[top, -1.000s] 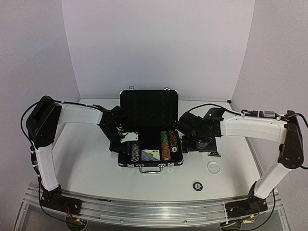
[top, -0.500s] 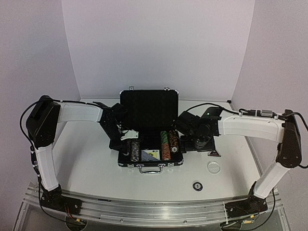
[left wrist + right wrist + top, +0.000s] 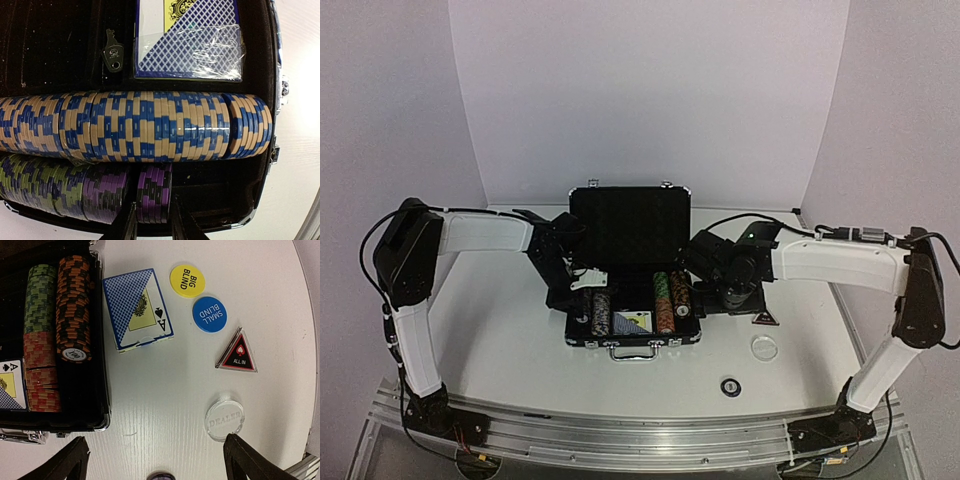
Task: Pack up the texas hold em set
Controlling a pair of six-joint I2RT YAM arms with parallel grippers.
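the top external view sits high behind both arm bases, facing forward and down, far enough to take in the whole surface and the open briefcase. the left wrist view looks down from very close, purple chips between the fingers of the left pincer and a blue-backed deck beyond them. the right wrist view hangs higher above the right pincer, with the same deck far to that pincer's left.

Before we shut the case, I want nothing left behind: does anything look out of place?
Yes. A card deck, the yellow disc, blue disc, triangular button, clear disc and one loose chip lie on the table, outside the briefcase. The left jaws pinch a few purple chips split from their row.
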